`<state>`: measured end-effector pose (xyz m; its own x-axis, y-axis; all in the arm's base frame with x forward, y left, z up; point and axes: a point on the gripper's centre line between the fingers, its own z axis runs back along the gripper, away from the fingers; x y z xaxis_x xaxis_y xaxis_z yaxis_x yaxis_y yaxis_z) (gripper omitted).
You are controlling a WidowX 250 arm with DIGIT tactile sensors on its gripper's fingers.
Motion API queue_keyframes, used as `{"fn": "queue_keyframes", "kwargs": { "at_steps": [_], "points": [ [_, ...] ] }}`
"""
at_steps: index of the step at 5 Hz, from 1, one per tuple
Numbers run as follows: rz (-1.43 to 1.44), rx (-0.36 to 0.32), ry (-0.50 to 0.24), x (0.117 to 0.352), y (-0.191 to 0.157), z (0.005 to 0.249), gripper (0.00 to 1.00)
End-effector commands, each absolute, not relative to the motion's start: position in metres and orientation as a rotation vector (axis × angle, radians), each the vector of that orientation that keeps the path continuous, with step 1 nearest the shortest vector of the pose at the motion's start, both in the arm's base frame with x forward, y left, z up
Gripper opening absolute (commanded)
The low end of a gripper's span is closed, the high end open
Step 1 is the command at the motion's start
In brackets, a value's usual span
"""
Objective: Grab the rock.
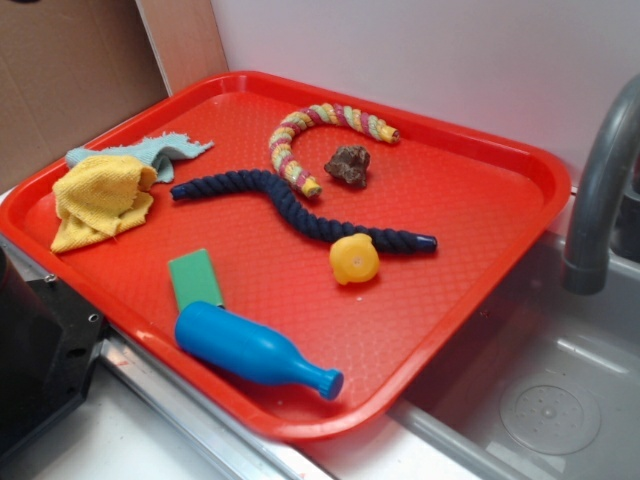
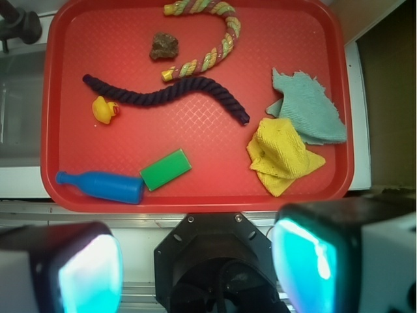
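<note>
The rock (image 1: 348,165) (image 2: 163,46) is a small dark brown jagged lump lying on the red tray (image 1: 480,230) (image 2: 65,98), in the bend of a striped yellow-pink rope (image 1: 300,140) (image 2: 215,39). My gripper (image 2: 199,270) shows only in the wrist view, high above the tray's near edge over the robot base. Its two cyan-padded fingers (image 2: 88,274) stand wide apart with nothing between them. The rock is far from the fingers, at the tray's far side.
On the tray lie a dark blue rope (image 1: 290,205) (image 2: 169,94), a yellow round toy (image 1: 354,259) (image 2: 103,109), a green block (image 1: 195,278) (image 2: 165,169), a blue bottle (image 1: 250,348) (image 2: 104,186), and yellow (image 1: 100,195) (image 2: 281,156) and teal cloths (image 1: 150,152) (image 2: 306,107). A sink (image 1: 560,400) with grey faucet (image 1: 600,190) is at the right.
</note>
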<state>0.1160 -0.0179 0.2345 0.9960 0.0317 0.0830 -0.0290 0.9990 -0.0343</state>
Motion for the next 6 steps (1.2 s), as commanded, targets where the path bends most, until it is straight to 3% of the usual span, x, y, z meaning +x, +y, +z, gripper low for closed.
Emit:
{"fn": "queue_keyframes", "kwargs": {
  "at_steps": [1,2,3,4,5,6],
  "points": [
    [0.03,-0.033,-0.084,0.116,-0.018,0.234,1.0],
    [-0.219,-0.075,-0.12,0.166,-0.038,0.184,1.0],
    [-0.282,0.012,-0.102,0.215,-0.052,0.139,1.0],
    [-0.263,0.024,-0.058,0.25,-0.044,0.113,1.0],
    [-0.241,0.07,0.021,0.269,-0.03,0.089,1.0],
    [-0.273,0.006,0.009,0.28,-0.019,0.067,1.0]
  ]
}}
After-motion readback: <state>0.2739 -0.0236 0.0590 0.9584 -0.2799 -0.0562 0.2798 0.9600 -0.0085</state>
